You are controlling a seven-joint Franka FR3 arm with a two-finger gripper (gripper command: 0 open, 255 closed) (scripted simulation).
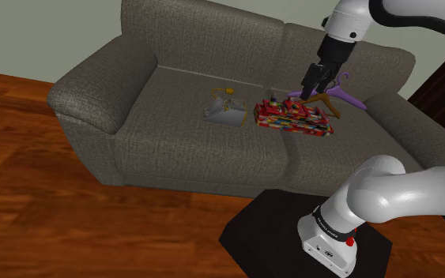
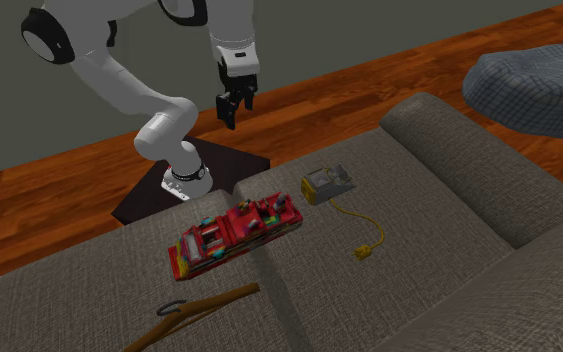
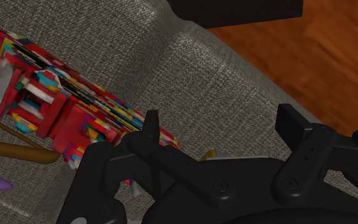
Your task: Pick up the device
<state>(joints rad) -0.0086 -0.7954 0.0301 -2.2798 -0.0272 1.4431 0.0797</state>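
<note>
The claw (image 1: 316, 80) is seen released and empty, held in the air over the grey sofa (image 1: 173, 126) near a red brick toy (image 1: 295, 117). The device (image 1: 227, 110), a grey box with a yellow cable, is found lying on the seat just to the shoulder view's left of that toy.

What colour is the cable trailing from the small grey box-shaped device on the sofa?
Yellow cable, yellow plug; clearest in the second exterior view.
</note>
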